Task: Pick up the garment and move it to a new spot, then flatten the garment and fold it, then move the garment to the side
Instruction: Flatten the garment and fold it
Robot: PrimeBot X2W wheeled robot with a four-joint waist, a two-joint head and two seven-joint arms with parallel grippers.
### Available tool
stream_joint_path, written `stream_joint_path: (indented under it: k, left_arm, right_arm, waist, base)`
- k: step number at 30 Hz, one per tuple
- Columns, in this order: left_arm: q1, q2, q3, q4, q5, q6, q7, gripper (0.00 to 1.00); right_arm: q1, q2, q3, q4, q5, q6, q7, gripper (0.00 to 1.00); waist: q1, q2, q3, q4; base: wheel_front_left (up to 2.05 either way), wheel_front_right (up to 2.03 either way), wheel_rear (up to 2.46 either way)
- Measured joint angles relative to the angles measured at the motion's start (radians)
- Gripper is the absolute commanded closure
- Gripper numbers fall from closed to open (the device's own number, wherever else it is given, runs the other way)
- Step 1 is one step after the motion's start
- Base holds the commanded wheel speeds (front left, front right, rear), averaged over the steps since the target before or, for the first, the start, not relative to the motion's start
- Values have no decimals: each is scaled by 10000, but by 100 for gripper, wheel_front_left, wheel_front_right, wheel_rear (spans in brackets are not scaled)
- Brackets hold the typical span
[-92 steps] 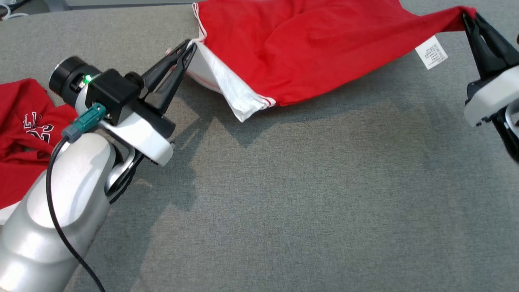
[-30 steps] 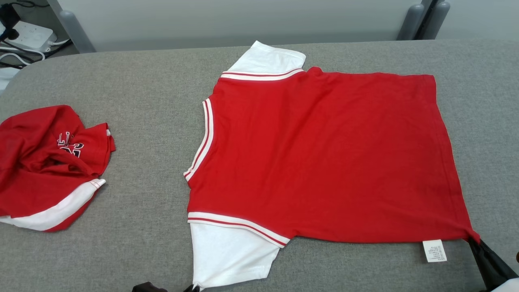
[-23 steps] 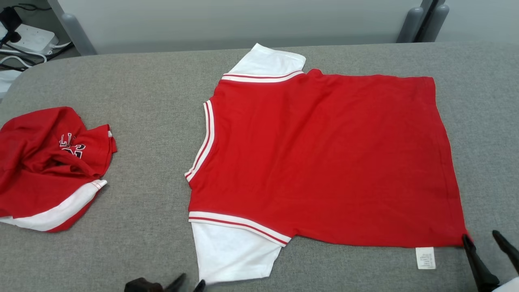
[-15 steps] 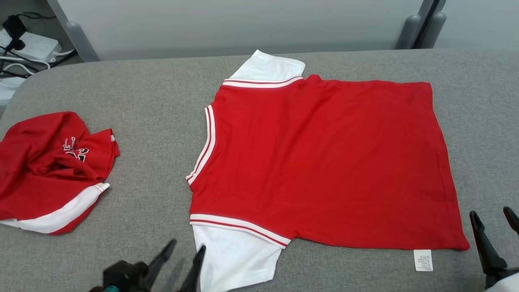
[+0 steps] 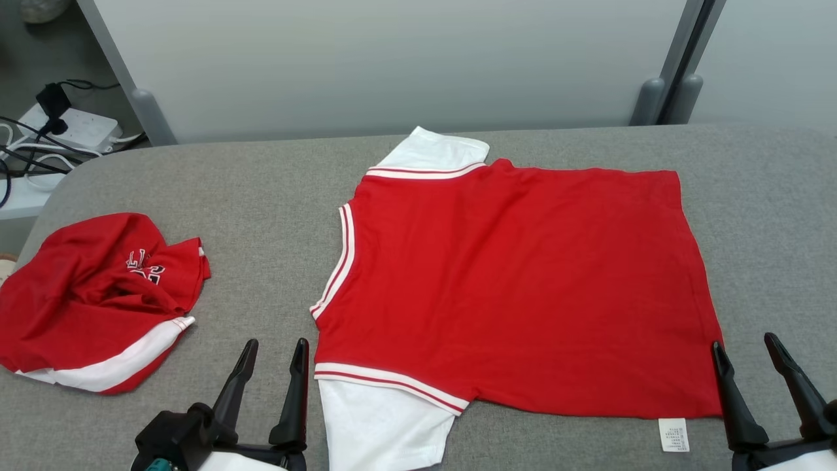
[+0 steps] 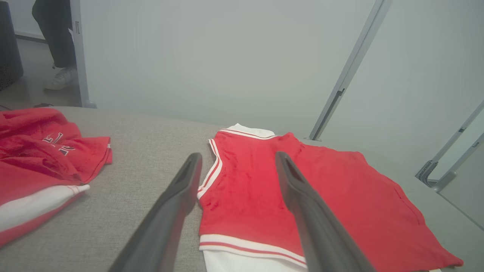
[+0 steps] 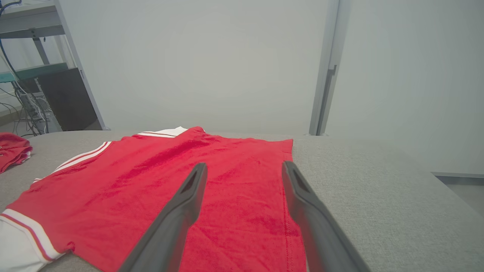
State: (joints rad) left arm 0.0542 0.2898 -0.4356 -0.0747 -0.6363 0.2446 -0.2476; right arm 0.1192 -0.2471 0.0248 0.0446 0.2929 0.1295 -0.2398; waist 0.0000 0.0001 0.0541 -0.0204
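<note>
You are seeing two red garments lying on the grey table (image 5: 261, 190). A crumpled garment (image 5: 91, 301) is sitting far left. Your left gripper (image 5: 276, 341) is hovering released, fingers spread, beside the near white sleeve (image 5: 386, 418) of the flat garment (image 5: 516, 288) at centre. Your right gripper (image 5: 744, 340) is hovering released by its hem corner.

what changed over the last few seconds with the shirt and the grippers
Both grippers let go: the left gripper released the white sleeve, the right gripper the hem corner, and both drew back, jaws open. The red shirt went from stretched up to lying flat. The crumpled shirt stayed put.
</note>
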Motion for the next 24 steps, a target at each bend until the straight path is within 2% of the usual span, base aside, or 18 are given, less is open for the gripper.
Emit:
stream_joint_path:
  k: [6, 12, 17, 24]
  left_arm:
    - [446, -351, 293, 169, 439, 0, -8, 0]
    - [1109, -639, 832, 132, 1536, -171, -10, 0]
    - [1536, -731, 817, 537, 2088, -589, -10, 0]
    - [1843, -834, 851, 784, 2332, -602, -10, 0]
  right_arm:
    - [381, 228, -174, -6, -29, 0, -77, 0]
    - [1010, 466, -184, -25, -19, 0, -77, 0]
    - [1223, 451, -188, 123, 48, 0, -79, 0]
    - [1375, 307, -251, 357, 138, 0, -79, 0]
  waist:
    - [0, 0, -410, 61]
    - [0, 0, -752, 119]
    - [0, 0, -893, 107]
    - [0, 0, -935, 73]
  base:
    - [0, 0, 0]
    - [0, 0, 0]
    - [0, 0, 0]
    - [0, 0, 0]
